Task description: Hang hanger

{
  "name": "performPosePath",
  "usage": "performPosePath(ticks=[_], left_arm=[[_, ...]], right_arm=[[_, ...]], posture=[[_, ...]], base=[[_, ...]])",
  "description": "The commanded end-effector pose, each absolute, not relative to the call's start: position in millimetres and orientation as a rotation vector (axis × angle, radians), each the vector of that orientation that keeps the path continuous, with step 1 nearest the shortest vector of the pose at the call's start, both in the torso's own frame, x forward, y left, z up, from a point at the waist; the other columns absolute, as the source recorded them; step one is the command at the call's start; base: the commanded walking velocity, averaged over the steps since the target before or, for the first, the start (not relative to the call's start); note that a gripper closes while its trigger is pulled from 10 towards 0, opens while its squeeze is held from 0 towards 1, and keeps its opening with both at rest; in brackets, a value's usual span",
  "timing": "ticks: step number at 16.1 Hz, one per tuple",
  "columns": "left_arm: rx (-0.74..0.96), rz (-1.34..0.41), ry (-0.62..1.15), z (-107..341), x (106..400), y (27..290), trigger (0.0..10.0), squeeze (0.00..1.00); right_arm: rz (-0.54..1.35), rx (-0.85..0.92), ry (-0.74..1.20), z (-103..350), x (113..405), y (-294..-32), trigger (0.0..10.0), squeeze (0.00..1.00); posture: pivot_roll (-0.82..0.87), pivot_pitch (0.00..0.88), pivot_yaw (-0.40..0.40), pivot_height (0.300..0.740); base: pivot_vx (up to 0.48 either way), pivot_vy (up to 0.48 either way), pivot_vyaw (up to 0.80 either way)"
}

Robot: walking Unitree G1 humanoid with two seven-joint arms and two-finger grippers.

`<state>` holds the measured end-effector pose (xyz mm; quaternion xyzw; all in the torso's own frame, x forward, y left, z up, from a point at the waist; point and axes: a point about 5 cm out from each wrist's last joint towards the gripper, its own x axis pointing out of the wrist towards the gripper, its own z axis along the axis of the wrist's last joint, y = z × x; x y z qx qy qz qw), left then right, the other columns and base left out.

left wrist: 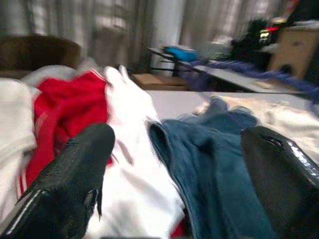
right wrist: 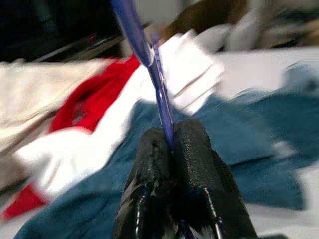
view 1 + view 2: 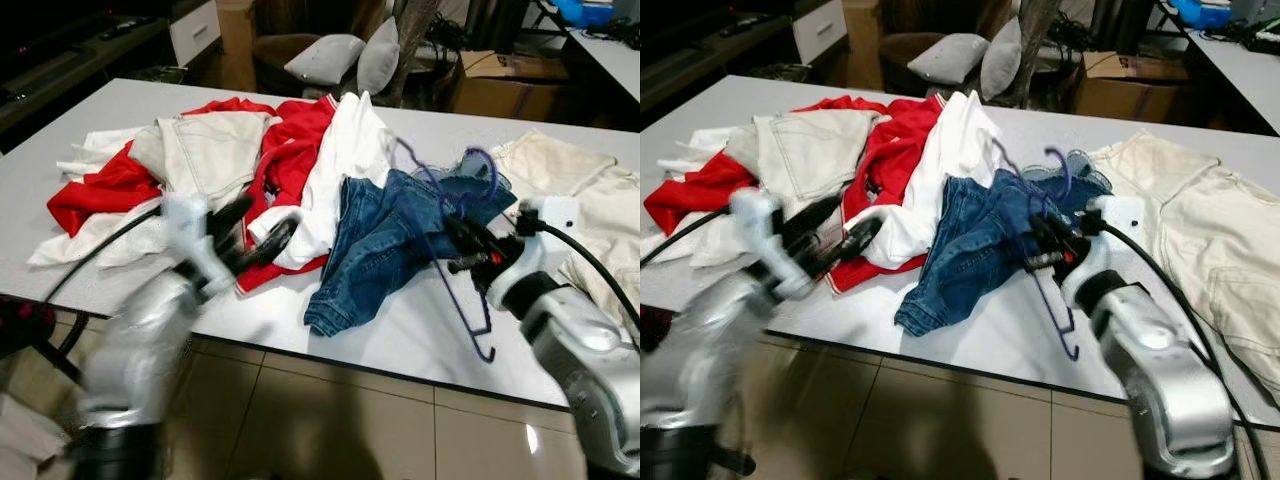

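Note:
A purple wire hanger point(image 3: 440, 205) hangs over the blue jeans point(image 3: 385, 235) on the white table point(image 3: 400, 330). My right gripper point(image 3: 463, 243) is shut on the hanger's wire; in the right wrist view its fingers point(image 2: 192, 164) pinch the purple hanger point(image 2: 160, 94). The hanger's hook point(image 3: 481, 160) curls above the jeans, and its lower end point(image 3: 485, 350) dangles short of the table's front edge. My left gripper point(image 3: 258, 235) stands open at the front edge of the clothes pile, beside a white garment point(image 3: 335, 170), with nothing between its fingers point(image 1: 75, 174).
Red point(image 3: 290, 150), white and cream clothes point(image 3: 205, 150) are heaped across the table's left and middle. Cream trousers point(image 3: 590, 200) lie at the right. Behind the table stand a chair with grey cushions point(image 3: 345, 55) and cardboard boxes point(image 3: 500, 80). Tiled floor point(image 3: 330, 420) lies below.

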<state>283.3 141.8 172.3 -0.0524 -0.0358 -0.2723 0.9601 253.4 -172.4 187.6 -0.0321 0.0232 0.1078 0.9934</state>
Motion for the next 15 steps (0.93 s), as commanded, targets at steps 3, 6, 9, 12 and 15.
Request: performPosePath(ticks=[3,6,9,12,15], left_arm=[[-0.029,-0.562,-0.075,178,288,114,10.0,0.56],[-0.045,-0.527,-0.072,174,291,101,10.0,0.55],[-0.012,-0.49,-0.031,163,286,101,10.0,0.49],[0.016,-0.427,0.01,150,285,115,10.0,0.49],[0.021,-0.396,-0.011,156,293,120,10.0,0.49]], right_arm=[[0.068,-0.017,-0.061,193,248,-177,10.0,0.0],[-0.007,0.09,-0.071,192,245,-179,10.0,0.0],[-0.045,0.085,-0.021,180,255,-182,10.0,0.0],[0.044,0.094,-0.01,183,254,-176,10.0,0.0],[0.069,0.051,-0.007,184,249,-174,10.0,0.0]], posture=[[-0.05,0.0,0.054,0.74],[-0.04,0.0,0.039,0.74],[-0.02,0.0,-0.001,0.74],[-0.03,0.0,0.008,0.74],[-0.05,0.0,0.017,0.74]], base=[[0.0,-0.173,0.0],[0.0,-0.381,0.0],[0.0,-0.44,0.0],[0.0,-0.442,0.0],[0.0,-0.441,0.0]])
